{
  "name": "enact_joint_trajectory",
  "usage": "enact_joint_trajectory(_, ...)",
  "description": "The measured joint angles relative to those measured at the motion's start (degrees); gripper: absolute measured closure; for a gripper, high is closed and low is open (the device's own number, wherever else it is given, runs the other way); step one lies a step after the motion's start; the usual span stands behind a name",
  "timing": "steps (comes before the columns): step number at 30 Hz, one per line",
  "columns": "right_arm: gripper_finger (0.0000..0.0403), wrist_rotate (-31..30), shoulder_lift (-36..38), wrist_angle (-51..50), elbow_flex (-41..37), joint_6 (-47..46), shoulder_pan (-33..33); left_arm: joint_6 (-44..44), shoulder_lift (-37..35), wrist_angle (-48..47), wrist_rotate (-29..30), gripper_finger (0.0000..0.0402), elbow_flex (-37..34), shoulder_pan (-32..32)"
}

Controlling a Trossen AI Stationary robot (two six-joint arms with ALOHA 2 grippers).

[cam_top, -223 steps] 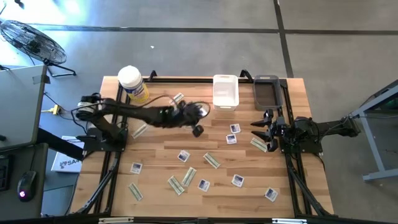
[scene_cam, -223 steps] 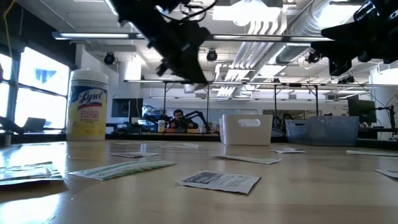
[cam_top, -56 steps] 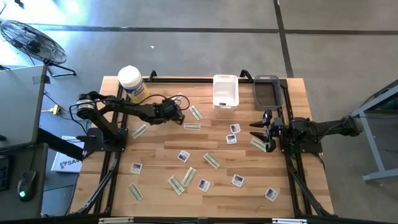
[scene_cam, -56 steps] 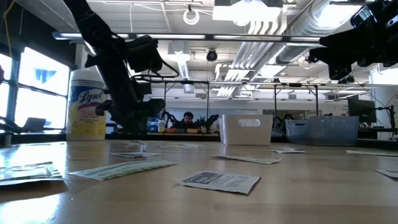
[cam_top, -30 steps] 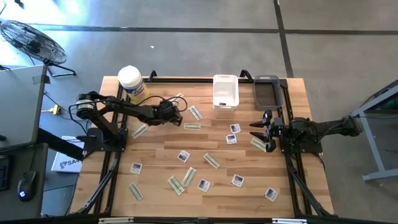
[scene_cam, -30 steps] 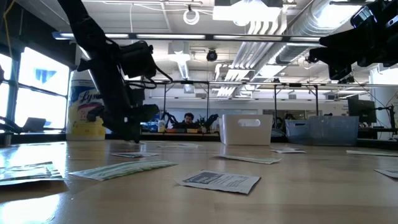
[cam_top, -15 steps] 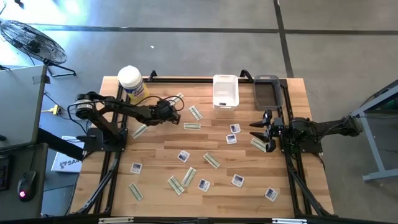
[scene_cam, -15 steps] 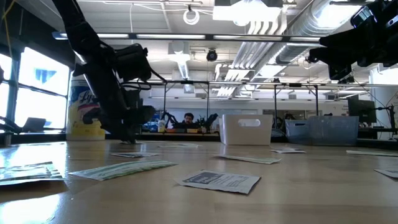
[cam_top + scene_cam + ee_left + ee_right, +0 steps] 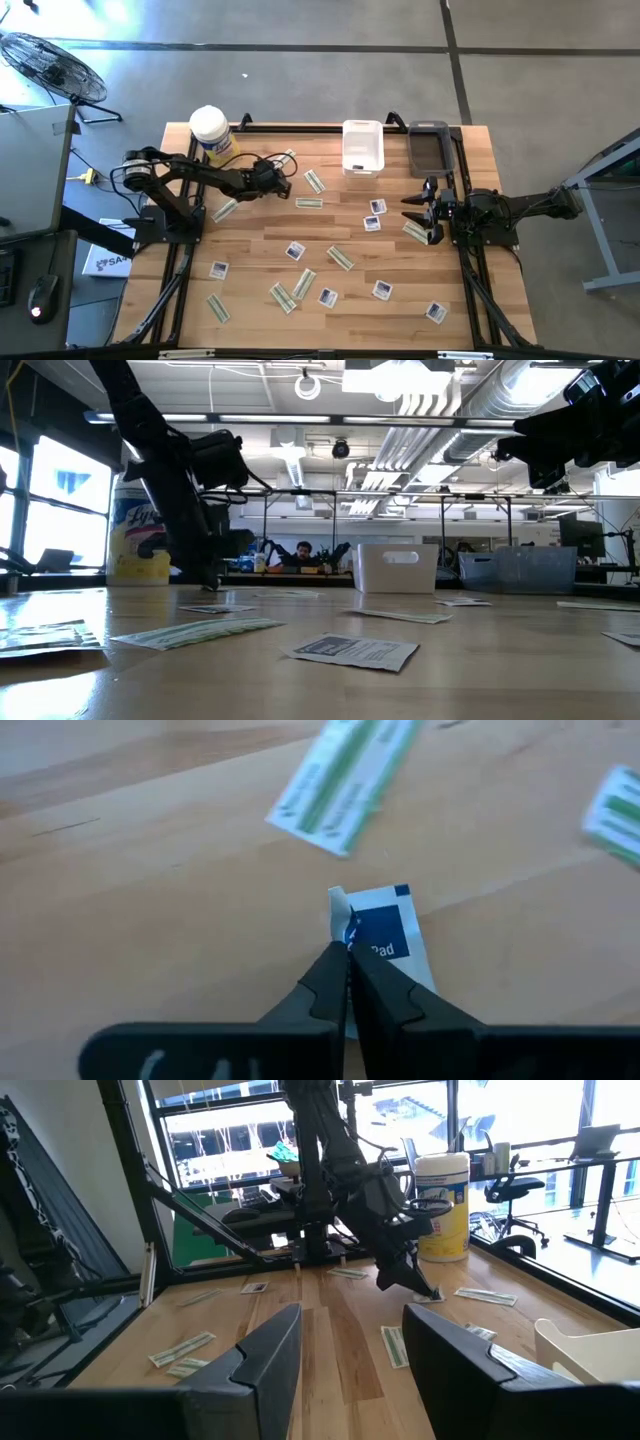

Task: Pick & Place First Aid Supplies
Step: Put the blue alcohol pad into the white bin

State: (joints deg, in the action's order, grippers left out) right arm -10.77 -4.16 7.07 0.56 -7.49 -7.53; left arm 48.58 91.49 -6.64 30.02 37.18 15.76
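Wooden table [image 9: 400,270]: left claw [image 9: 347,945] pinches a blue-marked packet [image 9: 390,935], half hidden; right claw [image 9: 345,1330] wide.

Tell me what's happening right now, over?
Left hand shut on a white-and-blue pad packet, down at the wooden table. Right hand open, waiting above the table's right side. Nothing blocking; other packets lie scattered.
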Motion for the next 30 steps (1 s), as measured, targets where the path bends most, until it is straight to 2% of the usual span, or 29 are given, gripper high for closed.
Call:
enact_joint_trajectory(11,0.0233,0.0,0.0,0.0,0.0,0.0,0.0,-7.7,0.0,1.8,1.7,0.0392,10.8,-3.9)
enact_joint_trajectory(17,0.0233,0.0,0.0,0.0,0.0,0.0,0.0,-14.5,1.4,11.6,-2.7,0.0392,16.7,-3.8)
enact_joint_trajectory(30,0.0233,0.0,-0.3,-0.3,0.0,0.0,0.0,-26.2,17.9,12.7,-4.3,0.0392,39.9,-3.8)
